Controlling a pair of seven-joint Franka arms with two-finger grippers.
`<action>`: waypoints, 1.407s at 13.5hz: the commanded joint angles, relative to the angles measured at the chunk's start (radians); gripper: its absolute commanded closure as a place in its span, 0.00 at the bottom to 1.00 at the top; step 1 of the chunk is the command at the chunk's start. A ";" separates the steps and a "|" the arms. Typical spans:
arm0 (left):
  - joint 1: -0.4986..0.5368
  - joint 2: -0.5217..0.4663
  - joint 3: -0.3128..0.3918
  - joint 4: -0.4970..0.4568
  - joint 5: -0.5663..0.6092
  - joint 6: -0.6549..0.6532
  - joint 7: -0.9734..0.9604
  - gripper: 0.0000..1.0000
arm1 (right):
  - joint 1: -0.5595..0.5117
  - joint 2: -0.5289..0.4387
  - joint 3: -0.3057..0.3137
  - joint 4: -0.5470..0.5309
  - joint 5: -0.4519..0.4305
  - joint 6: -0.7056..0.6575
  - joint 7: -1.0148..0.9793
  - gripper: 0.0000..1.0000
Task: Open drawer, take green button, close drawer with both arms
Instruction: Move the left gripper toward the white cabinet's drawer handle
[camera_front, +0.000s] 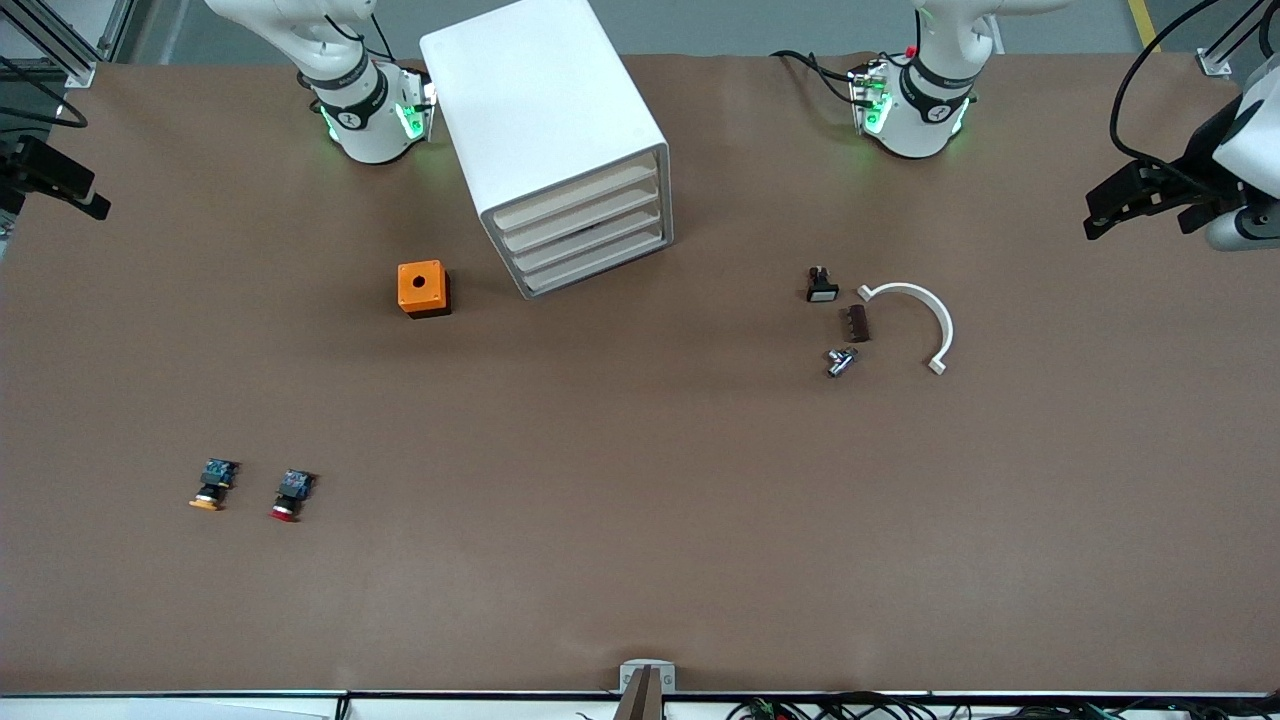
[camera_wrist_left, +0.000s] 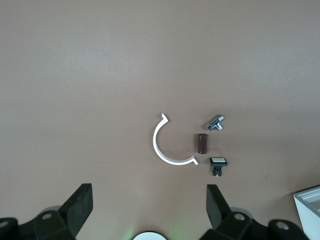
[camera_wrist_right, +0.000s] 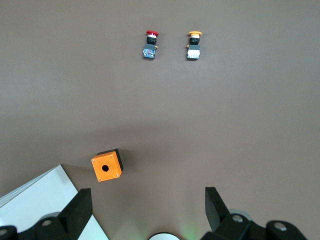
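The white cabinet (camera_front: 545, 130) stands between the arm bases, and its four white drawers (camera_front: 590, 225) are all shut. Its corner shows in the left wrist view (camera_wrist_left: 310, 205) and in the right wrist view (camera_wrist_right: 40, 200). No green-capped button is in view. My left gripper (camera_front: 1150, 212) hangs open and empty over the left arm's end of the table, and its own view (camera_wrist_left: 149, 207) shows nothing between the fingers. My right gripper (camera_front: 60, 180) hangs open and empty over the right arm's end of the table, also with nothing between its fingers (camera_wrist_right: 147, 207).
An orange box with a hole (camera_front: 423, 288) sits beside the cabinet. An orange-capped button (camera_front: 213, 484) and a red-capped button (camera_front: 291, 496) lie nearer the front camera. A white arc (camera_front: 920, 318), a brown piece (camera_front: 858, 323), a metal part (camera_front: 840, 361) and a white-capped black switch (camera_front: 821, 286) lie toward the left arm's end.
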 joint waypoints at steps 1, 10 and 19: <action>0.011 0.003 -0.001 0.018 0.010 -0.005 0.016 0.00 | -0.004 -0.023 0.007 -0.022 0.004 0.021 0.002 0.00; 0.000 0.147 0.001 0.023 0.004 -0.005 0.019 0.00 | -0.009 -0.023 0.007 -0.021 -0.004 0.012 -0.036 0.00; -0.112 0.373 -0.016 0.021 -0.071 0.135 -0.225 0.00 | -0.033 0.101 0.003 0.022 -0.005 0.001 -0.027 0.00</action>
